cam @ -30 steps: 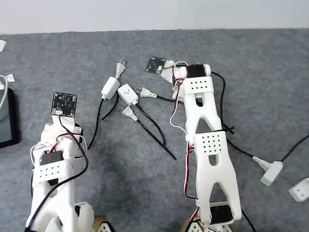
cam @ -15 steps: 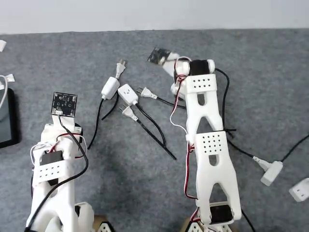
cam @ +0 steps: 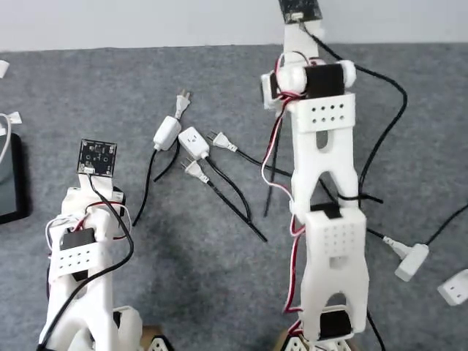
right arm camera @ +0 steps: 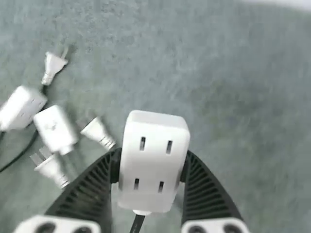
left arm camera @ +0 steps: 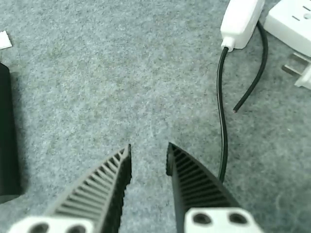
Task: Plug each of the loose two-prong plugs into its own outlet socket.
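A grey carpet-like surface [cam: 409, 110] covers the table, and a pale strip of wall is seen along the top edge of the high view.

In the right wrist view the right gripper [right arm camera: 150, 158] is closed around a white outlet block [right arm camera: 154, 141]. The block is clamped by its two sides between the ribbed fingers, with its two pairs of slots turned toward the camera. It appears to be held clear of the surface, since the carpet is seen well behind it. In the high view the right arm [cam: 325, 139] is stretched toward the top centre of the frame.

The left gripper [left arm camera: 148, 148] is seen low in the left wrist view. Its jaws are parted only a little and nothing is held between them; bare carpet lies under it.

The loose plugs are gathered in the upper middle of the high view, to the left of the right arm. One two-prong plug [cam: 221, 140] lies just beside a second socket block [cam: 194, 141], another plug [cam: 192, 169] lies just below that block, and a third plug [cam: 182, 98] lies above it.

The step in hand is judged to be the presenting of a socket: one is in the grip, but no plug is inserted yet. For the next move a plug must be gripped by its body, probably by the left gripper, which must first be opened wider. The prongs must then be lined up with one pair of slots and pushed straight in while the block is held firm.
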You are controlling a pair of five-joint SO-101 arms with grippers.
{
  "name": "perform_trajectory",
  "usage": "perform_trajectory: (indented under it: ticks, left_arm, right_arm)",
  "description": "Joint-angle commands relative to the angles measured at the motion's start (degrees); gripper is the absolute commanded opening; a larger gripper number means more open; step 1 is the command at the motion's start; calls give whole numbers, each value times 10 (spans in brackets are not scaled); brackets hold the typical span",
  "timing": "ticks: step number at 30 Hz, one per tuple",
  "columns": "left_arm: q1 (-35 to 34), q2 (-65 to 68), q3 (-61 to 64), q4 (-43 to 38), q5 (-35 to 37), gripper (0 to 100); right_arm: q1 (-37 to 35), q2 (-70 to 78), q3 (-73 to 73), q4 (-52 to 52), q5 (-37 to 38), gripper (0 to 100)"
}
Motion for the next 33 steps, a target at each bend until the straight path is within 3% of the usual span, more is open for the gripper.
perform_trajectory:
  ticks: [1,9,19,24,33]
  left_arm:
    - [1,-2,-21,-14,1,112]
    - [1,-2,-21,-14,1,112]
    - [1,-2,-21,-14,1,112]
    - [1,-2,-21,-14,1,112]
    - [1,-2,-21,-13,1,112]
  right_arm:
    - [-24,-147,145,24,-37,9]
    - [-117,-302,448,-3,-52,9]
    - [-213,-315,811,-298,-69,9]
    - [-268,-315,888,-369,-132,9]
    - [-352,-310,906,-392,-212,9]
